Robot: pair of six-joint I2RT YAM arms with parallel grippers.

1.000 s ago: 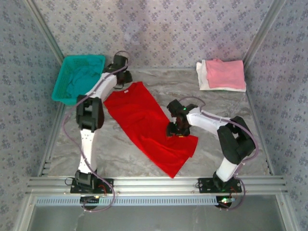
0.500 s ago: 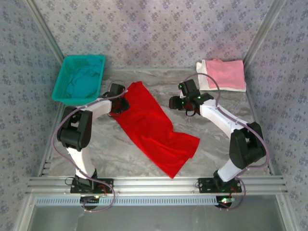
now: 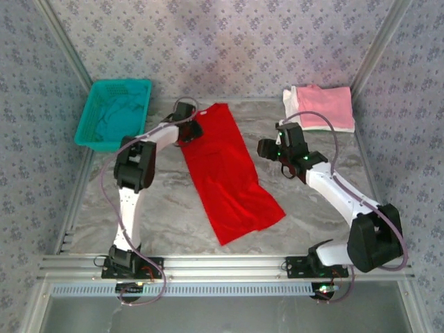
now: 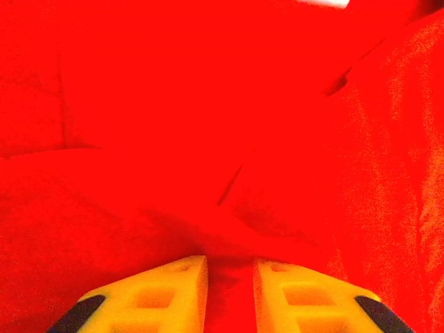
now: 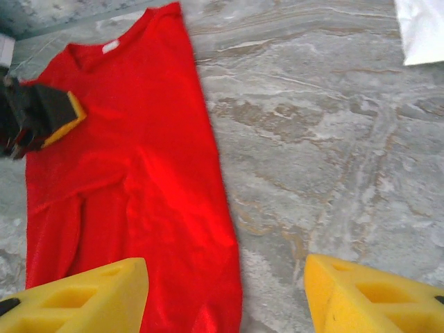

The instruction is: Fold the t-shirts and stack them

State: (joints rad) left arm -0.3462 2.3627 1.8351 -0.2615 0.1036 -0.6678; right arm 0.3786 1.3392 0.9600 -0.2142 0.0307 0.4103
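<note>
Top external: bright red cloth short-sleeved t-shirt (image 3: 230, 173), flat on grey marbled worktop (image 3: 319, 208); left end effector (image 3: 190, 131) narrow, pinching its collar-end edge; right end effector (image 3: 265, 148) wide, beside its opposite edge.

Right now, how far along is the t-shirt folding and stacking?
Done: the pink shirt lies folded on the white shirt at the far right. In hand: the red shirt is spread long on the table, left gripper pinching it near the collar, right gripper open beside it. Left: the teal shirt sits in the basket.
</note>
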